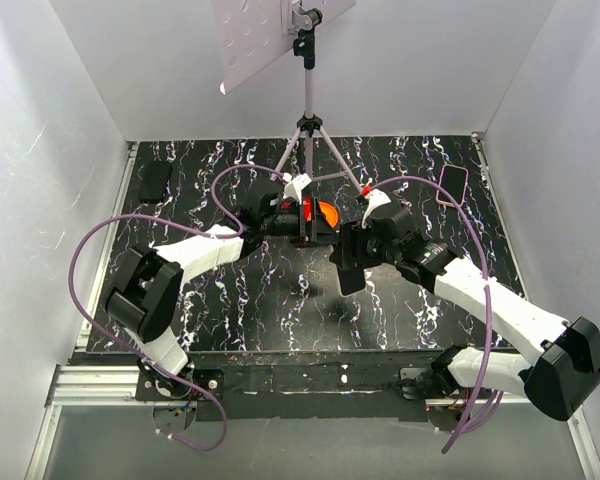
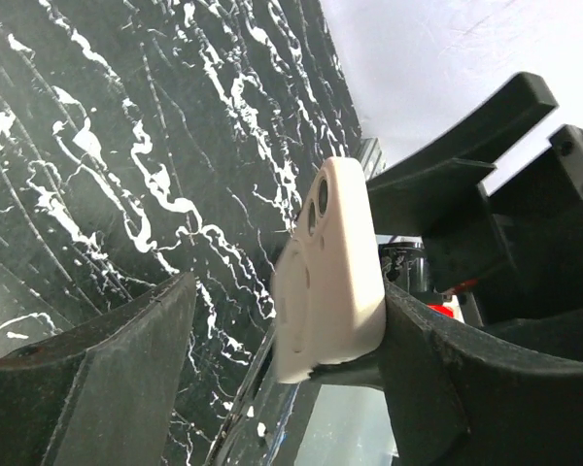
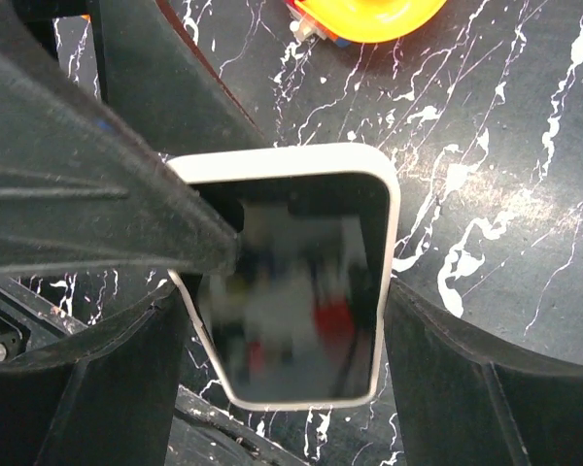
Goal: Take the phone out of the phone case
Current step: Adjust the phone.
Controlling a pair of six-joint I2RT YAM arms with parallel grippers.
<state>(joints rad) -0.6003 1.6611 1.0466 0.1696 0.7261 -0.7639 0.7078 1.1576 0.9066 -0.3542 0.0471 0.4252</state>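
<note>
A phone with a dark screen (image 3: 291, 291) sits in a white case (image 2: 335, 272), held upright above the table's middle (image 1: 348, 270). My right gripper (image 3: 287, 320) is shut on its long edges, one finger on each side; it also shows in the top view (image 1: 348, 258). My left gripper (image 2: 287, 291) is open around the phone's top end. Its right finger (image 2: 437, 369) lies against the screen side at the corner, and its left finger (image 2: 107, 379) stands apart from the case's back with the camera holes. From above, the left gripper (image 1: 305, 225) meets the phone from the left.
An orange round object (image 1: 325, 213) lies on the black marbled table just behind the grippers. A tripod (image 1: 308, 130) with a white board stands at the back centre. A pink-rimmed phone (image 1: 452, 185) lies back right, a dark flat object (image 1: 155, 180) back left. White walls enclose the table.
</note>
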